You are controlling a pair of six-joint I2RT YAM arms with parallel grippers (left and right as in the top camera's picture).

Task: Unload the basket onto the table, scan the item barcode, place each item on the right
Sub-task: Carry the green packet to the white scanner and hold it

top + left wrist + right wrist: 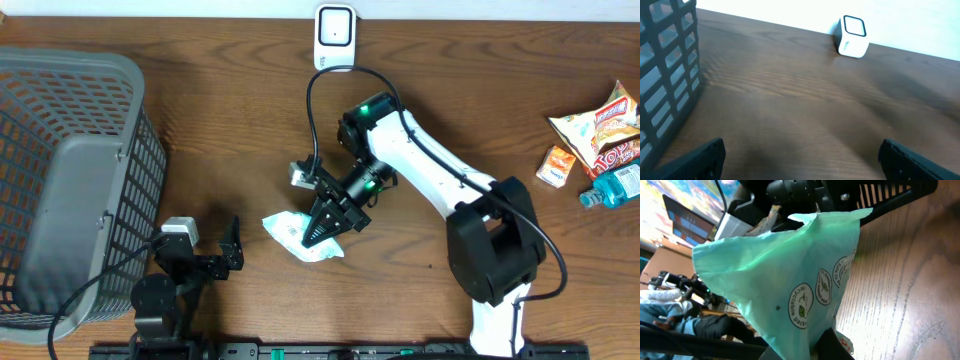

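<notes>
Wooden surface, brown grain. Item: green pouch, pinched between the right fingers, which are clamped on its edge. Item: left fingers, spread wide, nothing between. Item: white scanner, well beyond both.

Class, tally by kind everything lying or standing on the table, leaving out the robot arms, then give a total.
Basket: 1
Scanner: 1
Green packet: 0, held off the table
Snack bags: 2, overlapping, so hard to separate
Orange carton: 1
Blue bottle: 1
Total: 6
</notes>
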